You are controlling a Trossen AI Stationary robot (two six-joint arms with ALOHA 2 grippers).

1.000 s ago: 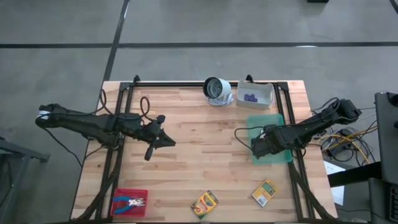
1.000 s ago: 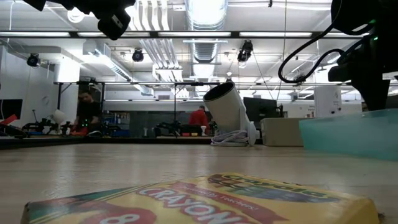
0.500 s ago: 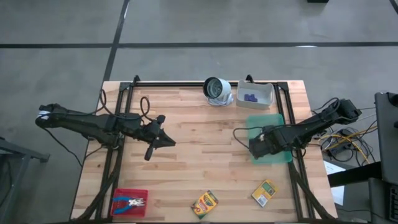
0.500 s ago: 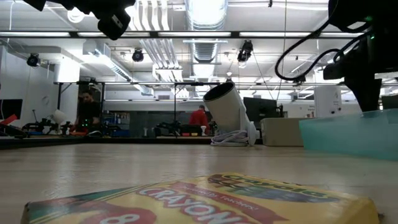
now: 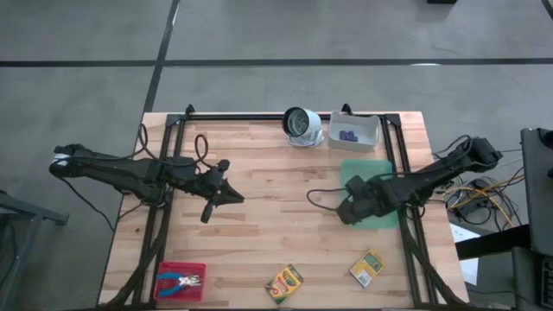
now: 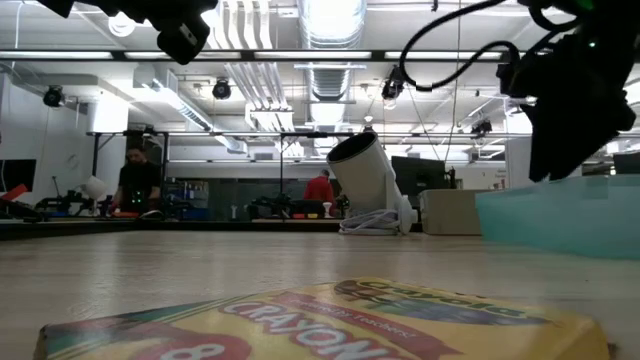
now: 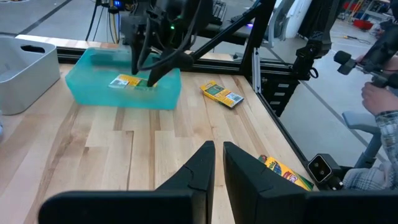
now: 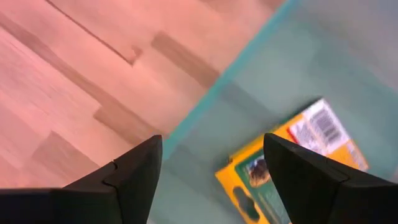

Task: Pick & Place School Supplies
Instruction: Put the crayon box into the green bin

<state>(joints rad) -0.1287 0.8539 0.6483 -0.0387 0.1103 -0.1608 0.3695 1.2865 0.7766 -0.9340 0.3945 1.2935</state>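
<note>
The right gripper hangs spread over the green tray's edge, holding nothing. A crayon box lies inside. The left gripper is pressed together above the table.

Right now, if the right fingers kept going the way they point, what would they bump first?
Probably the green bin's edge or floor, just beside the crayon box lying inside; the right gripper is open above them. Depth is hard to judge.

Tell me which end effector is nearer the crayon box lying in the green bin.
Right. The right end effector hangs open over the green bin's edge, just above the crayon box. The left end effector waits mid-table, well away.
</note>
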